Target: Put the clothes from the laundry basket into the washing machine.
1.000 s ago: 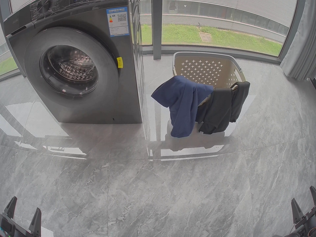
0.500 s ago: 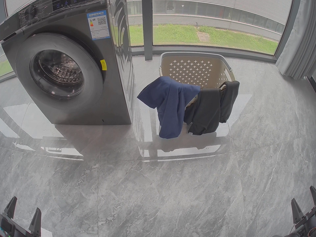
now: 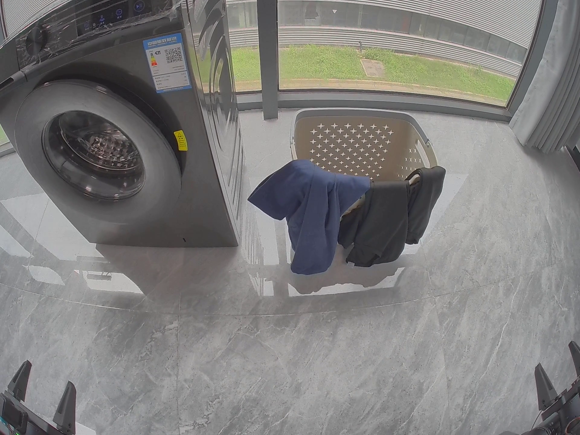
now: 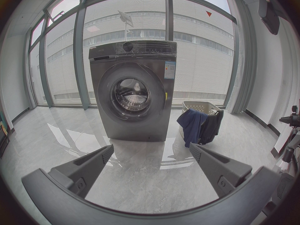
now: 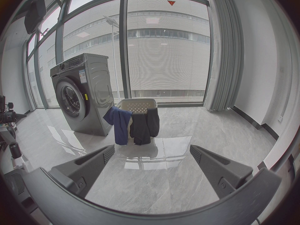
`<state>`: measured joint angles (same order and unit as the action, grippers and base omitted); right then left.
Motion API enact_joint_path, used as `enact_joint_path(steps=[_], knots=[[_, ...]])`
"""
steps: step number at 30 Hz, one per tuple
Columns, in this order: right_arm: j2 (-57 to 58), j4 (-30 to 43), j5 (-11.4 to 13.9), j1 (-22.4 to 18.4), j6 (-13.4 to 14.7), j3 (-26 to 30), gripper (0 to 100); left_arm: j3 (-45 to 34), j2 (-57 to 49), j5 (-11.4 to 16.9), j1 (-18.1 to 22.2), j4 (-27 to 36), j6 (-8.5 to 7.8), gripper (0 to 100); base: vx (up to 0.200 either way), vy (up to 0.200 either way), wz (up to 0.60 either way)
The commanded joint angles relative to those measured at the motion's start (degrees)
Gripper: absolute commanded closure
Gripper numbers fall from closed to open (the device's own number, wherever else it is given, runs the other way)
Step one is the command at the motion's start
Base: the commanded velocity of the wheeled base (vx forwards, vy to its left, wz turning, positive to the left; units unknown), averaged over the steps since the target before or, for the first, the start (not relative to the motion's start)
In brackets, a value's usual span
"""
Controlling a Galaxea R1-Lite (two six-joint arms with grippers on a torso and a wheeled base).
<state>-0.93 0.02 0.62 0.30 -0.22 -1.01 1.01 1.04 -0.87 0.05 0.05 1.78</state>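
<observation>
Our head view has shifted since a second ago: the washer and basket now sit further left and lower in it, so we take that as our camera moving, not the things. Our left gripper (image 4: 150,147) hangs low over the grey floor (image 3: 302,357), jaws spread wide and holding nothing. The washing machine (image 3: 121,152) stands ahead on the left, its round door (image 3: 96,152) shut. Just beside it stands the laundry basket (image 3: 356,143). A blue garment (image 3: 311,212) and a dark garment (image 3: 380,222) hang over its near rim, touching. Our right gripper (image 5: 151,147) is also low, spread wide and empty, well apart from the clothes.
</observation>
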Motion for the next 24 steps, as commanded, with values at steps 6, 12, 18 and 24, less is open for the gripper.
enact_joint_path(steps=[6, 12, 18, 24], knots=[[0.9, 0.0, 0.1, 0.0, 0.0, 1.0, 0, -0.8, -0.9, 0.0, 0.0, 0.0, 0.24, 0, 0.000, 0.000, 0.00], [0.9, 0.0, 0.1, 0.0, -0.1, 1.0, 0, -0.8, -0.9, 0.0, 0.0, 0.0, 0.24, 0, 0.000, -0.100, 0.00], [0.9, 0.0, 0.0, 0.0, 0.0, 1.0, 0, -0.8, -0.9, 0.0, 0.0, 0.0, 0.24, 0, 0.000, -0.200, 0.00], [0.9, 0.0, 0.0, 0.0, 0.0, 1.0, 0, -0.8, -0.9, 0.0, 0.0, 0.0, 0.24, 0, 0.000, -0.200, 0.00]])
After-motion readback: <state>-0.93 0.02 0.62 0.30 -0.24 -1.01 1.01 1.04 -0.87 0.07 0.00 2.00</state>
